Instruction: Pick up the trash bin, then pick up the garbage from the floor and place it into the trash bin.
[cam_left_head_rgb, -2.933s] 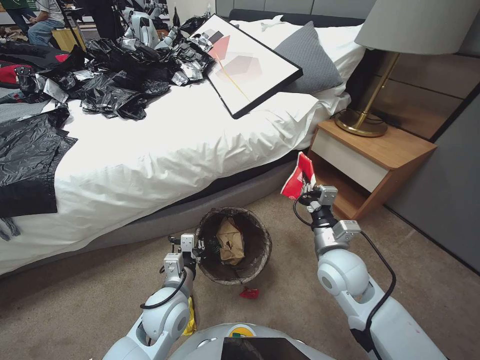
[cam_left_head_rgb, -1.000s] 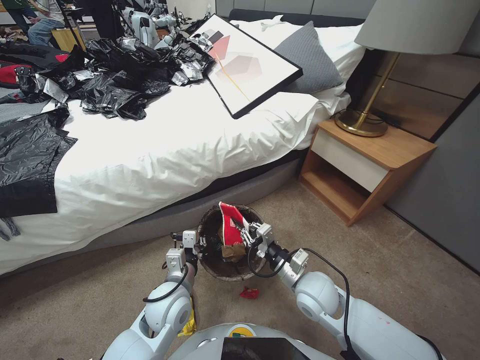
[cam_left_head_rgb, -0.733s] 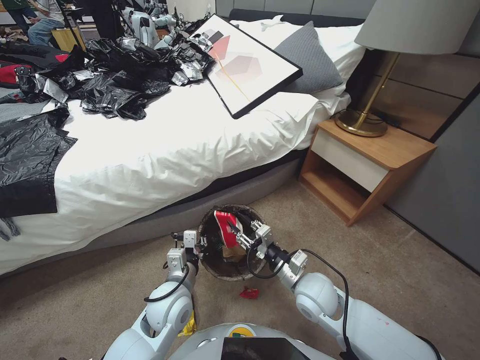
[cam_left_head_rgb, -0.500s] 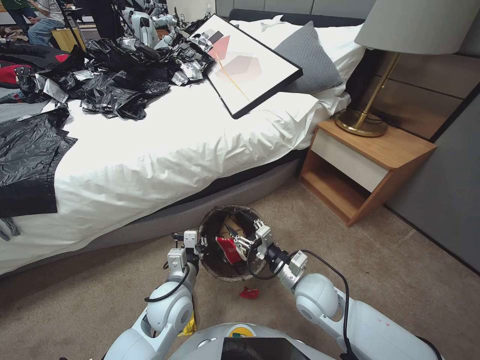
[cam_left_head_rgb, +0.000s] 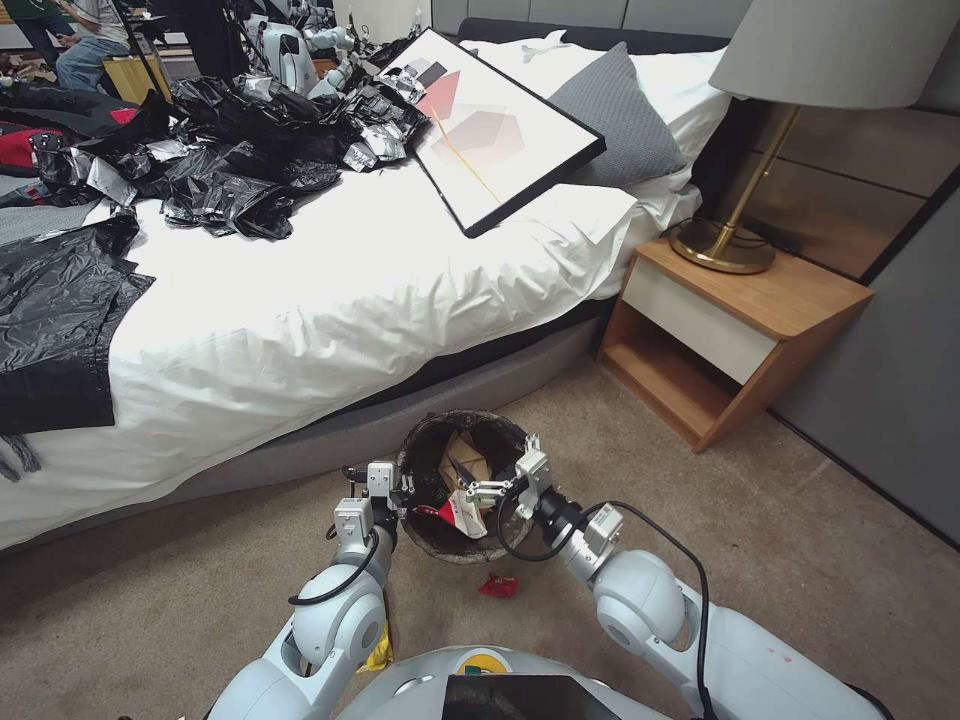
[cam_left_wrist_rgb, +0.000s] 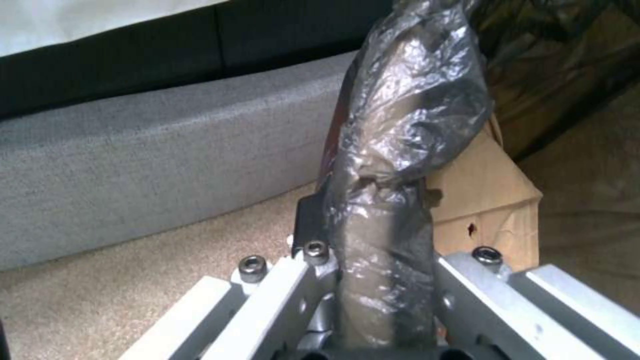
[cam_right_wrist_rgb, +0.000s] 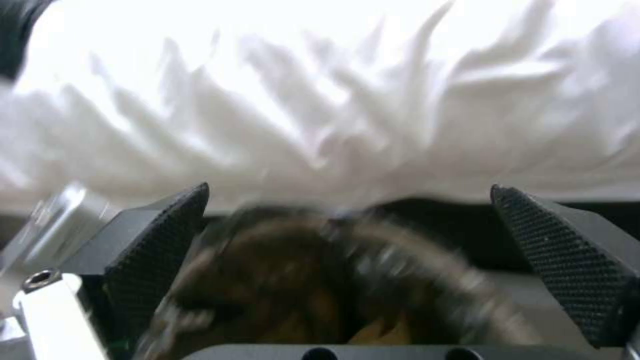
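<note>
**Bin held at bedside, right fingers spread over it**

Left gripper (cam_left_head_rgb: 400, 492): fingers clamped on the lined rim of the trash bin (cam_left_head_rgb: 420, 542), which sits by the bed (cam_left_head_rgb: 330, 300) base. Inside the bin: brown paper bag (cam_left_head_rgb: 463, 458), red-and-white wrapper (cam_left_head_rgb: 457, 514). Right gripper (cam_left_head_rgb: 480, 480): above the bin mouth, fingers (cam_right_wrist_rgb: 160, 240) wide apart, holding nothing. Red scrap (cam_left_head_rgb: 499, 586) on carpet just beside the bin; yellow wrapper (cam_left_head_rgb: 380, 655) beside the left arm.

no readable text, labels, brands or numbers on any surface, wrapper print illegible
</note>
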